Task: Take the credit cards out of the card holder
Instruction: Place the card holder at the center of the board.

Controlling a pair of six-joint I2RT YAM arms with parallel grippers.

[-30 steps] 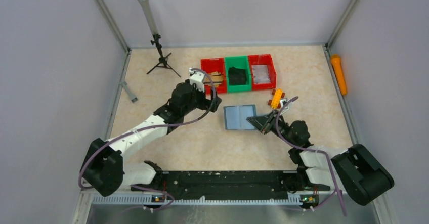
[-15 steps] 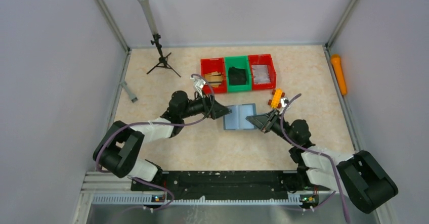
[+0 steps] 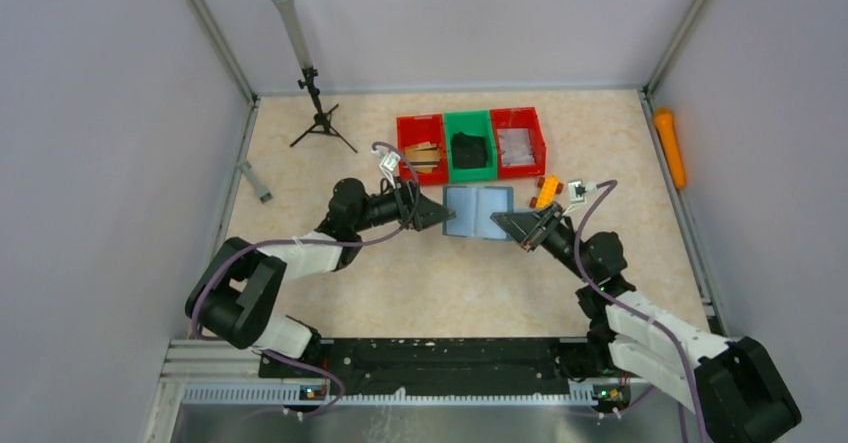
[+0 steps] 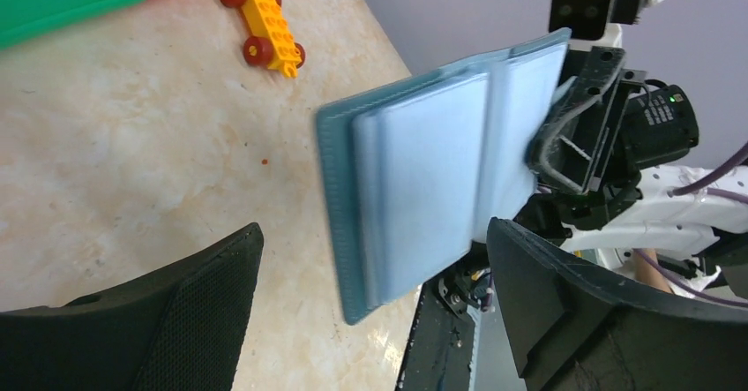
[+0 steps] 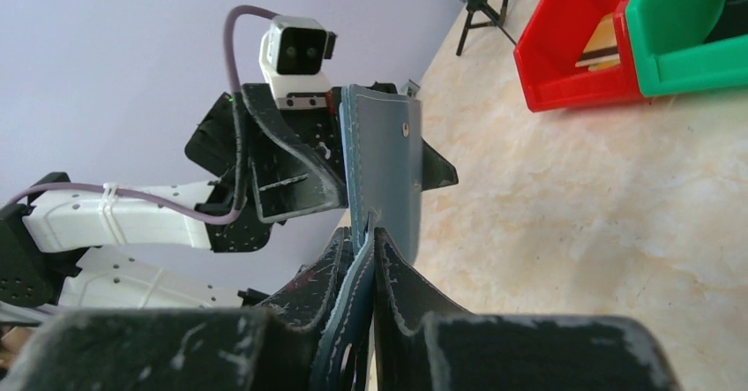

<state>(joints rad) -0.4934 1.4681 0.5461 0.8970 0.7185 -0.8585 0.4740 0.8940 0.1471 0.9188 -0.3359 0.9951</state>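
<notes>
Open card holder [image 3: 478, 212] between 2 arms.
The right jaws are clenched on its 3 o'clock edge and hold it clear of the table [image 3: 420, 283], at 6 o'clock from the green bin [image 3: 468, 176]. The left jaws are spread wide at its 9 o'clock edge; with the blur, contact is unclear. A yellow toy car [image 3: 545, 192] lies at its 2 o'clock.

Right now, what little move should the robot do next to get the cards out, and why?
Probably ease the left gripper forward and close it on a pale inner layer of the card holder. The right gripper is shut on its far edge, holding it up and open, and the left jaws stand wide open facing its free edge.
</notes>
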